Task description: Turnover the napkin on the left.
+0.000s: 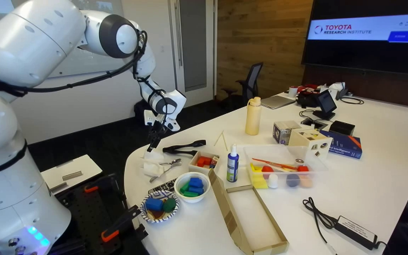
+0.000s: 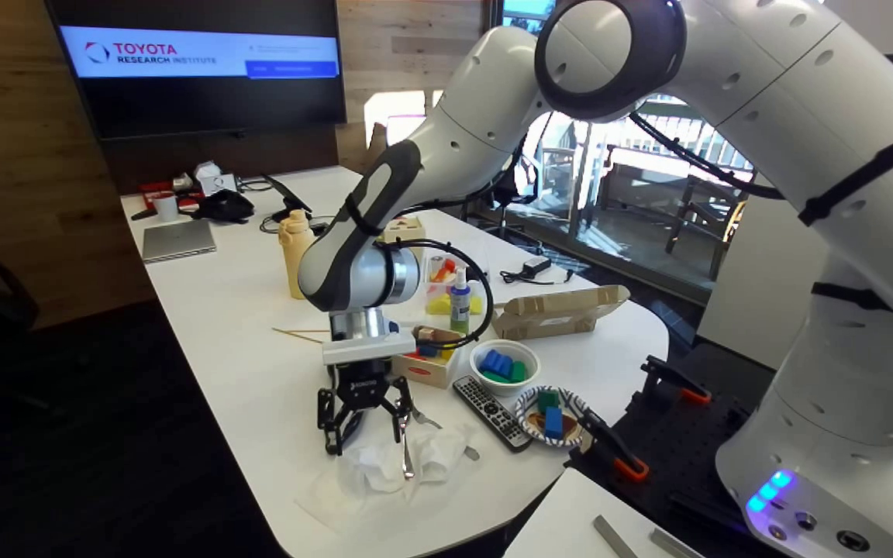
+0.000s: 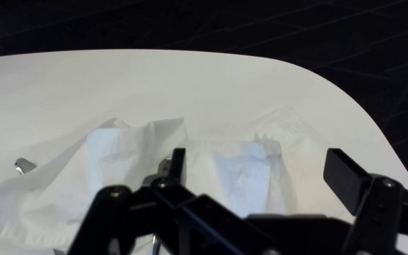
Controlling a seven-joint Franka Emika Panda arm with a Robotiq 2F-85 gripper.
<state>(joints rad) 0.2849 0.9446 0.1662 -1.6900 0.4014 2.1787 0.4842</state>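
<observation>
Two crumpled white napkins lie side by side at the table corner. One napkin (image 3: 241, 180) is between and below my fingers in the wrist view, with a folded raised part; it also shows in an exterior view (image 2: 377, 469). The other napkin (image 3: 62, 198) lies left of it in the wrist view and also shows in an exterior view (image 2: 443, 453). Napkin cloth (image 1: 152, 168) also shows in an exterior view, where I cannot separate the two. My gripper (image 3: 257, 159) is wide open and holds nothing. It hangs over the napkins in both exterior views (image 2: 367, 443) (image 1: 151, 148).
A spoon (image 2: 406, 457) and a fork (image 2: 425, 420) lie on or beside the napkins. Close by are black tongs (image 1: 184, 146), a box of blocks (image 1: 198, 168), a remote (image 2: 493, 412), a bowl (image 2: 532, 356) and a patterned plate (image 1: 146, 216). The table edge (image 3: 197, 53) curves around the napkins.
</observation>
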